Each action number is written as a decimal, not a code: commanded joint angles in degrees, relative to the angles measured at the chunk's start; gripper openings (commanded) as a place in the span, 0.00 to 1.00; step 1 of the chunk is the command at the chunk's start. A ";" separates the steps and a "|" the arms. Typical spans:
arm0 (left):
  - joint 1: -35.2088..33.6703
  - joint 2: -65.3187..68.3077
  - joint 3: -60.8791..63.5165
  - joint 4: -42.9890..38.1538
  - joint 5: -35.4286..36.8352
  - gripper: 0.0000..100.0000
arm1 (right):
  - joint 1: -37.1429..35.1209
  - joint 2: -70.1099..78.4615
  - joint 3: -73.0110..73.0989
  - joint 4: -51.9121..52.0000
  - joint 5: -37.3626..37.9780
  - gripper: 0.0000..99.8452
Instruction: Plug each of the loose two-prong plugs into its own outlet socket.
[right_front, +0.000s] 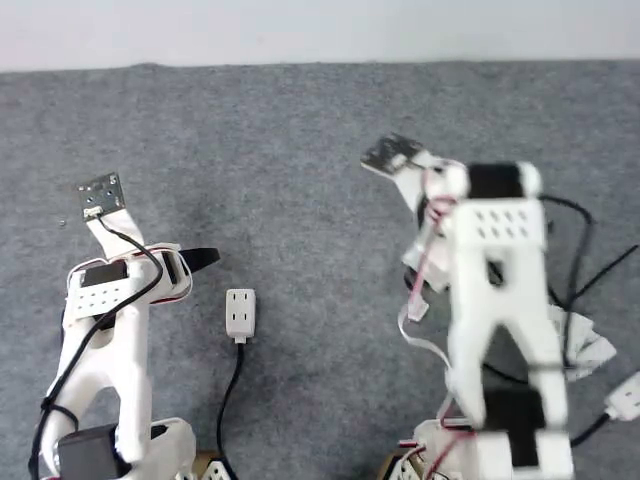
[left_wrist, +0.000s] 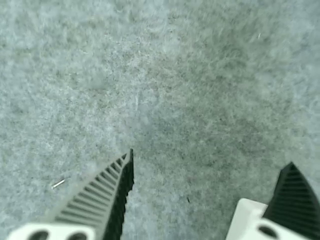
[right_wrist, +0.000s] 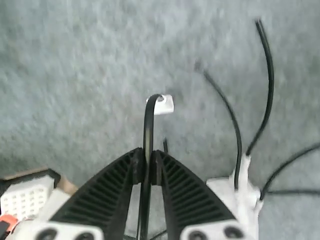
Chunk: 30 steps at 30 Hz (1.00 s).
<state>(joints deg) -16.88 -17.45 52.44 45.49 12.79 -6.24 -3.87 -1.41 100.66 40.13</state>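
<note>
My right gripper (right_wrist: 149, 155) is shut on a thin black cord (right_wrist: 148, 125). The cord curves over beyond the fingertips and ends in a small white two-prong plug (right_wrist: 163, 104), held off the grey carpet. In the high view the right arm (right_front: 495, 260) stands raised at the right and covers its own gripper. The white outlet block (right_front: 240, 311) lies flat left of centre, its black cable running toward the near edge. My left gripper (left_wrist: 211, 157) is open over bare carpet with nothing between its fingers; its black finger (right_front: 203, 259) sits just left of the outlet block.
Loose black cables (right_wrist: 234, 125) trail across the carpet beside the right gripper. Another white outlet block lies at the right edge, with more white parts (right_front: 590, 343) near it. The far half of the carpet (right_front: 300, 130) is open floor.
</note>
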 joint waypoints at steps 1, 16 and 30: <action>0.26 -0.26 -0.66 -1.23 -0.35 0.42 | -3.47 9.80 -10.73 2.24 -2.20 0.01; 0.26 -0.26 -0.57 -1.23 -0.35 0.42 | -8.40 29.58 -17.23 -8.13 -3.60 0.13; 0.26 -0.26 -0.57 -1.23 -0.35 0.42 | -8.48 19.74 -21.27 1.98 -3.60 0.17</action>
<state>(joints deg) -16.88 -17.45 52.44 45.49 12.79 -14.42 19.78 -21.10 99.96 36.88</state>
